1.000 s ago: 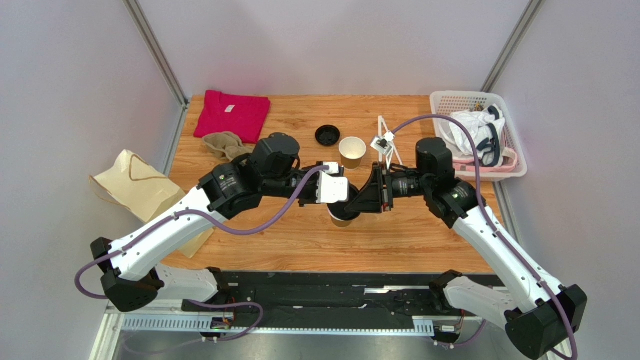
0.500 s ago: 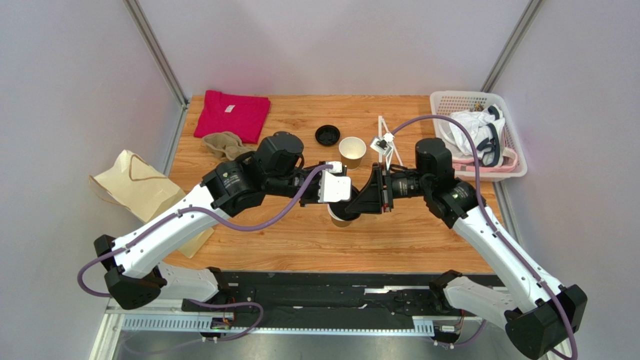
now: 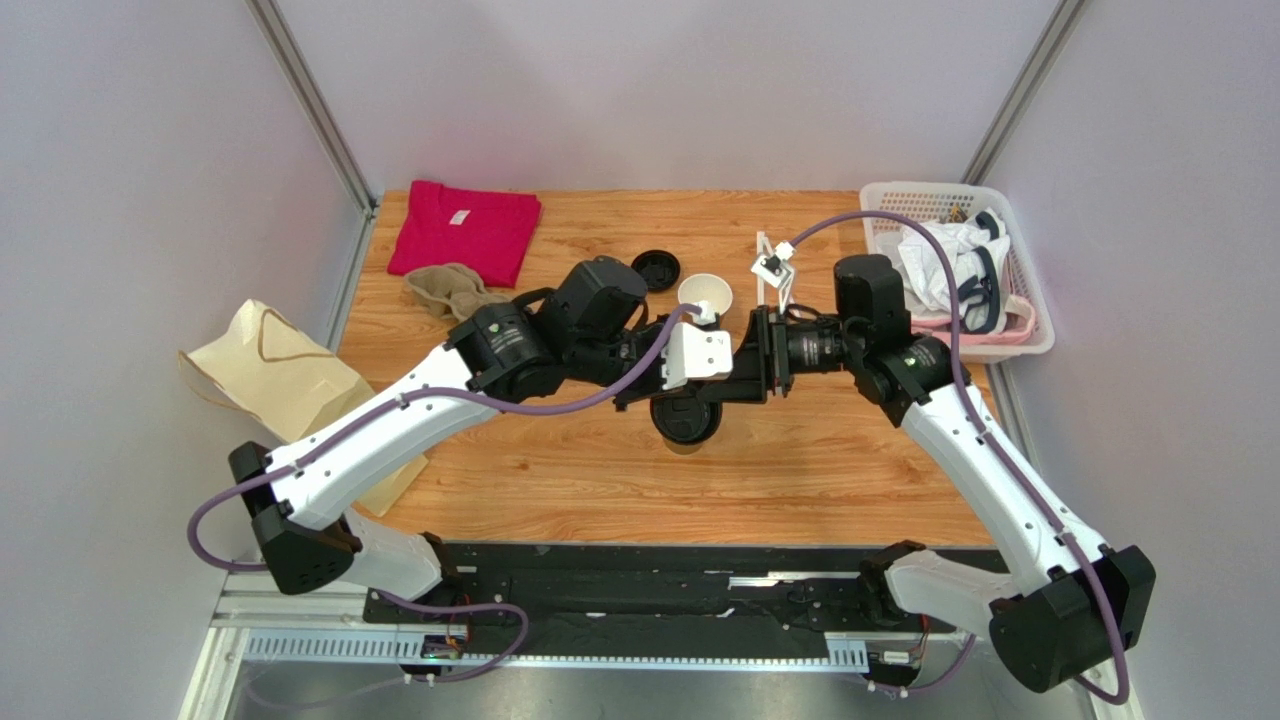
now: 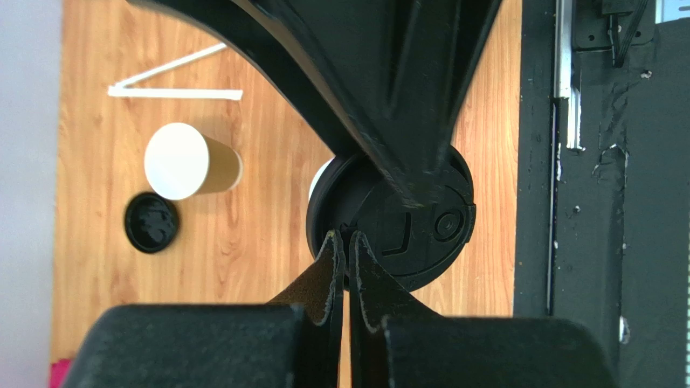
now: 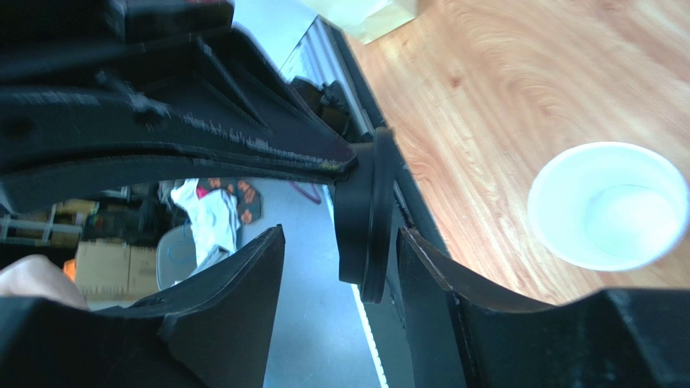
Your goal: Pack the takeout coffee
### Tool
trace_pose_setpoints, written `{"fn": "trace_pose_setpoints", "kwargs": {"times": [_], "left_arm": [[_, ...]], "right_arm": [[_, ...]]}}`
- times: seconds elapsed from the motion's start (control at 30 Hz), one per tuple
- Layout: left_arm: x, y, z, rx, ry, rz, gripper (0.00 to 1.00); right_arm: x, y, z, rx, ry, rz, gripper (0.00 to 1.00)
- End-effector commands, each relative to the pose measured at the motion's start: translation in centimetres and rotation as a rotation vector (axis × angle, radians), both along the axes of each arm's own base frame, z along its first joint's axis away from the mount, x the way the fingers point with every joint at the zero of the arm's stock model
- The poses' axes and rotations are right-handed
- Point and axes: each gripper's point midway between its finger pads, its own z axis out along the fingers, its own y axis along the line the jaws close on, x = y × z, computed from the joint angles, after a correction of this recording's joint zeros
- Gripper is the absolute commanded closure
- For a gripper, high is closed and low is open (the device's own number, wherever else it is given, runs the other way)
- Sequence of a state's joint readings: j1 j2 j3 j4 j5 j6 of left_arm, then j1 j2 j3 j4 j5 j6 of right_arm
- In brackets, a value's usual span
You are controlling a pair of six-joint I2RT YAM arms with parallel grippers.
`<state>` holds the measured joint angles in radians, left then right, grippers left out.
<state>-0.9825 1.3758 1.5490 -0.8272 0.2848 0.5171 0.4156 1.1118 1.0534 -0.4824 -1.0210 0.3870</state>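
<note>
Coffee cup stands upright at desk centre, lid between right gripper's spread, empty jaws; left gripper pinched shut at lid's rim, hold unclear.

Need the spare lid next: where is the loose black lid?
In the top view the loose black lid lies on the far middle of the table, just left of the open paper cup.

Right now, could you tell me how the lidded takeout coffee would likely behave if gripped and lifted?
The takeout coffee is a paper cup, so it probably dents if squeezed hard. Its lid looks like smooth plastic, so it is likely slippery. The contents are hidden, so its weight is unclear.
</note>
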Motion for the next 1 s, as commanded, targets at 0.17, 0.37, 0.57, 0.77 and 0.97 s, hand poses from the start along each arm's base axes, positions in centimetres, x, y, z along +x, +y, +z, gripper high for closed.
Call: {"fn": "trace_pose_setpoints", "kwargs": {"times": [0.17,0.37,0.57,0.77,0.97], "left_arm": [[2.5,-1.1,-4.2,0.122,0.247,0.224,1.0],[5.8,-1.0,-7.7,0.184,0.461,0.428,1.0],[8.0,-0.8,-10.7,0.196,0.586,0.555,1.0],[8.7,-1.0,-12.2,0.173,0.614,0.63,1.0],[8.9,-1.3,-13.1,0.15,0.635,0.672,1.0]], "right_arm": [[4.7,-4.1,-1.0,-0.085,0.036,-0.208,0.22],[5.7,-6.2,-3.0,-0.125,0.124,-0.328,0.0],[5.8,-6.2,-4.1,-0.114,0.193,-0.338,0.06],[5.7,-5.6,-5.3,-0.056,0.265,-0.334,0.34],[5.9,-5.4,-6.7,-0.031,0.312,-0.366,0.43]]}}
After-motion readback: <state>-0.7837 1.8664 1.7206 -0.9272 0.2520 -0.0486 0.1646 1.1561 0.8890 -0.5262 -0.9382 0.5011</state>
